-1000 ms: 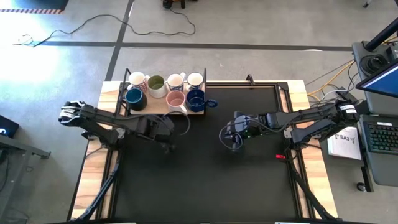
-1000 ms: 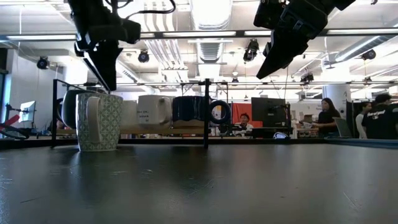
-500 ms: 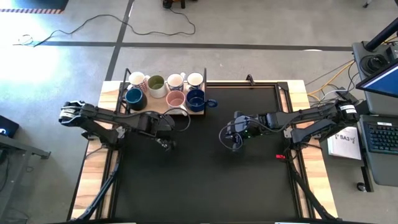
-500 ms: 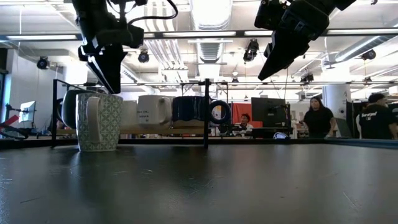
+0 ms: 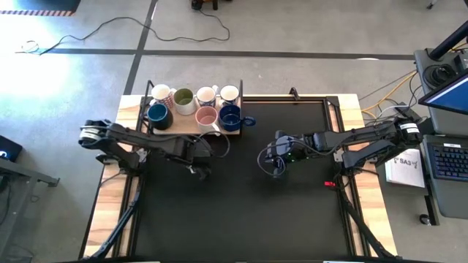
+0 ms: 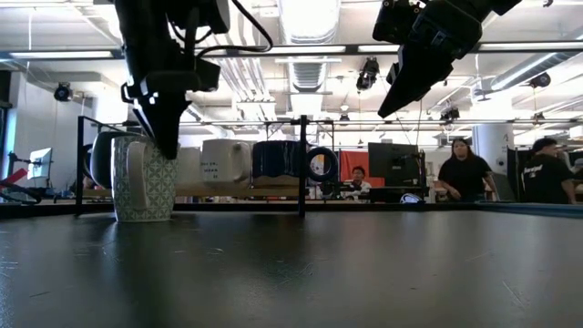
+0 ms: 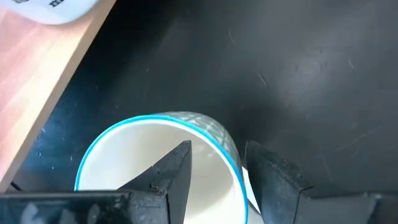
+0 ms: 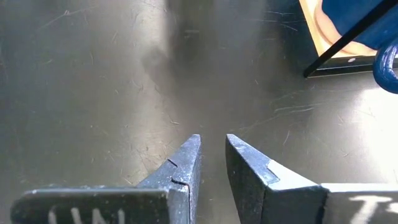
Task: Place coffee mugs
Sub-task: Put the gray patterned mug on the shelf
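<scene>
Black matting covered the desk (image 5: pixel 241 212). We judged pickup underway: left tool (image 7: pixel 214 171), spread, straddled the patterned mug's (image 7: pixel 155 152) rim beside the tray (image 5: pixel 191 128); closing came next. Right tool (image 8: pixel 211 158) hovered narrowly parted, empty.

A black mat (image 5: pixel 241 197) covered the desk, with pale wooden edges (image 5: pixel 369 190) showing along both sides. At the far left corner stood a wooden shelf (image 5: pixel 191 124) framed by thin black metal posts (image 6: pixel 301 164). A black cable (image 5: pixel 124 25) snaked across the grey concrete floor (image 5: pixel 307 29) beyond the desk. To the right sat a laptop (image 5: pixel 447 157) and a white sheet of paper (image 5: pixel 406 168). In the room behind, two people (image 6: pixel 466 173) stood near monitors (image 6: pixel 394 164) under ceiling lights (image 6: pixel 310 18).
</scene>
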Controlling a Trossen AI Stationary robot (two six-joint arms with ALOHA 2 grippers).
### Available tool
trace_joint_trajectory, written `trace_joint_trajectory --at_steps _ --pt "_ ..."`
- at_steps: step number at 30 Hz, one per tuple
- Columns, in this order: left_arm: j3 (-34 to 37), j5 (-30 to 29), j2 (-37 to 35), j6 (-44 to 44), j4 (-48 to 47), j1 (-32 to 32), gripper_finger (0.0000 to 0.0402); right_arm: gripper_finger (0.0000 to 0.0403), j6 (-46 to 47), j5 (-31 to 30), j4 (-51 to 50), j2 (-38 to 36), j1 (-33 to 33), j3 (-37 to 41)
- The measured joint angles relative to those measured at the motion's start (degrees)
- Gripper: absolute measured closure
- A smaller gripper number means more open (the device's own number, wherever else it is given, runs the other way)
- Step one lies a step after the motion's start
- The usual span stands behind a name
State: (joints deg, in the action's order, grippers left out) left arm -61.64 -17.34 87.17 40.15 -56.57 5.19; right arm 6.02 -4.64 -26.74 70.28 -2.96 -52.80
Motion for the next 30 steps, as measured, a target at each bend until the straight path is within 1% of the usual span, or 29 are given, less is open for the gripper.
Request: trace_joint_trajectory --at_steps 2,4,10,12,17,21,23,27,30 --pt "-0.2 -0.02 0.38 -0.84 0.06 0.0 0.0275 0.0337 0.0 0.02 0.0 0.0 0.0 0.0" --pt "-0.2 0.0 0.37 -1.65 -0.01 0.0 0.0291 0.0337 0.0 0.02 -0.02 0.0 -0.02 0.0" --pt "-0.2 0.63 -0.01 -2.47 -0.35 -0.07 0.0374 0.0337 -0.01 0.0 -0.01 0.0 -0.01 0.0" --pt "-0.2 1.34 -0.01 -3.04 0.04 -0.09 0.0392 0.0337 -0.11 0.0 -0.02 0.0 -0.02 0.0" --pt "-0.24 1.88 -0.32 -4.29 -0.68 -0.25 0.0387 0.0337 -0.68 -0.01 0.0 0.0 0.0 0.0" --pt "-2.79 1.42 -0.49 -4.84 -6.84 -1.01 0.0395 0.0337 -0.66 0.0 0.0 0.0 -0.02 0.0" --pt "-4.89 -0.2 -0.51 -5.06 -9.5 -1.22 0.0396 0.0337 -0.63 -0.02 0.0 0.0 -0.02 0.0" --pt "-7.85 -5.63 -0.72 -5.42 -12.86 -1.66 0.0392 0.0337 -0.57 -0.02 0.0 0.0 -0.02 0.0" --pt "-9.17 -7.08 -0.73 -6.46 -13.86 -2.71 0.0392 0.0337 -0.61 -0.02 -0.02 0.0 -0.02 0.0"
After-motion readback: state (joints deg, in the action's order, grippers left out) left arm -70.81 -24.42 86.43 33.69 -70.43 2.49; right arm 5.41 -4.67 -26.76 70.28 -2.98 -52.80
